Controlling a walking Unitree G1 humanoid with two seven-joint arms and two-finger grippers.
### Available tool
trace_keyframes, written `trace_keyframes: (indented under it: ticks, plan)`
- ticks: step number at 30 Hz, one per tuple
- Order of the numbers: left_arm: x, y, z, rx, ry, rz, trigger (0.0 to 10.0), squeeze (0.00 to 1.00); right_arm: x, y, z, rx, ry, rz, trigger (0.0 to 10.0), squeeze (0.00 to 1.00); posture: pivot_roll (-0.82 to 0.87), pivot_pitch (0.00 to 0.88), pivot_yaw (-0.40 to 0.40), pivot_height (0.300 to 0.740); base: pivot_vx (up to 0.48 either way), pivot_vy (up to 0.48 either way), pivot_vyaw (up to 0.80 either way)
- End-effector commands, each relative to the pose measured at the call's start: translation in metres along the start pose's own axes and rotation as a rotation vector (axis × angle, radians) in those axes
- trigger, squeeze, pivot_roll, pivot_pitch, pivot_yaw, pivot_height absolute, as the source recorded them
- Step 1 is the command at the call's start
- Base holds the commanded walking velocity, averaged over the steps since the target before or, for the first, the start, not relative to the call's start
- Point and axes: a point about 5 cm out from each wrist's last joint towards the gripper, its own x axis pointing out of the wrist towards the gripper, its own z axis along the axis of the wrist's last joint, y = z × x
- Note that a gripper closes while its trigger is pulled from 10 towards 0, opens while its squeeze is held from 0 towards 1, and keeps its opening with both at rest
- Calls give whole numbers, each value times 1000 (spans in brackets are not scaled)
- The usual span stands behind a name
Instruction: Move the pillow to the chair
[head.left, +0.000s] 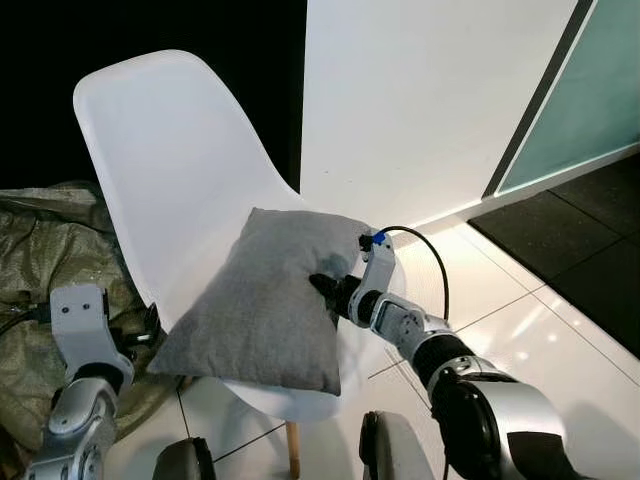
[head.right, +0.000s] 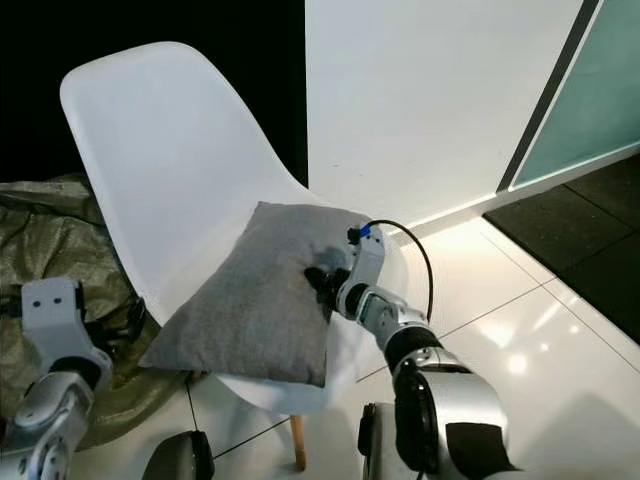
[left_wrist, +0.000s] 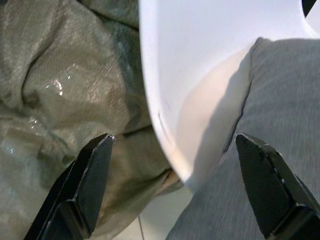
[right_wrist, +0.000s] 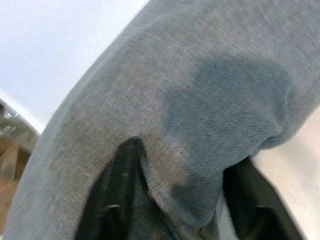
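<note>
A grey pillow (head.left: 260, 300) lies tilted on the seat of a white shell chair (head.left: 170, 150), its lower left corner sticking out past the seat's left side. My right gripper (head.left: 328, 287) is at the pillow's right side, and in the right wrist view its black fingers (right_wrist: 117, 192) pinch a bulging fold of the grey fabric (right_wrist: 200, 115). My left gripper (left_wrist: 175, 185) stands open beside the chair's left rim (left_wrist: 165, 125), near the pillow's lower left corner (left_wrist: 280, 100), with nothing gripped.
A crumpled olive-green tarp (head.left: 40, 260) lies on the floor left of the chair. Behind the chair are a white wall (head.left: 420, 100) and a teal glass panel (head.left: 590, 90). Glossy white tiles (head.left: 530, 330) and a dark floor strip (head.left: 580, 250) lie to the right.
</note>
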Motion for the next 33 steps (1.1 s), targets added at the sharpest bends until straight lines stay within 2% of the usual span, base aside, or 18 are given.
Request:
trace_keyframes:
  ticks: [1, 5, 6, 7, 10, 12, 14, 15, 16, 22, 27, 33]
  plan:
    - [-1, 0, -9, -12, 32, 8, 10000, 0, -2, -1, 0, -21, 11, 20, 10000, 1000, -19, 115, -83, 510, 0, 0, 0]
    - [4, -4, -8, -18, 30, 1, 10000, 0, -15, -15, -4, -156, 107, 84, 10000, 1000, -41, 106, -81, 510, 0, 0, 0]
    - [4, -4, -8, -18, 30, 1, 10000, 0, -15, -15, -4, -156, 107, 84, 10000, 1000, -41, 106, -81, 510, 0, 0, 0]
    - [6, -6, -8, -20, 29, -2, 10000, 0, -25, -26, 2, -153, 98, 80, 10000, 1000, -61, 97, -81, 510, 0, 0, 0]
    - [6, -7, -8, -21, 28, -4, 10000, 0, -30, -32, 6, -149, 89, 81, 10000, 1000, -61, 97, -81, 510, 0, 0, 0]
    - [7, -8, -9, -24, 29, -5, 10000, 0, -35, -34, 8, -178, 89, 111, 10000, 1000, -71, 85, -81, 510, 0, 0, 0]
    - [8, -8, -10, -29, 30, -5, 10000, 0, -42, -37, 17, -170, 60, 141, 10000, 1000, -83, 74, -78, 510, 0, 0, 0]
    - [8, -8, -10, -31, 29, -5, 10000, 0, -46, -39, 24, -144, 18, 153, 10000, 149, -86, 71, -77, 510, 0, 0, 0]
    - [8, -8, -11, -32, 29, -5, 10000, 0, -50, -41, 30, -108, -22, 161, 10000, 0, -89, 68, -76, 510, 0, 0, 0]
    - [9, -8, -12, -36, 30, -4, 10000, 0, -60, -48, 41, -31, -125, 157, 10000, 0, -100, 53, -68, 525, 0, 0, 0]
    - [11, -18, -15, -9, 32, -43, 10000, 0, -60, -53, 35, 2, -165, 113, 10000, 0, -86, 4, -60, 544, 0, 0, 0]
    - [14, -23, -14, -9, 21, -63, 10000, 0, -60, -53, 36, 18, -197, 98, 10000, 0, -80, 0, -58, 563, 0, 0, 0]
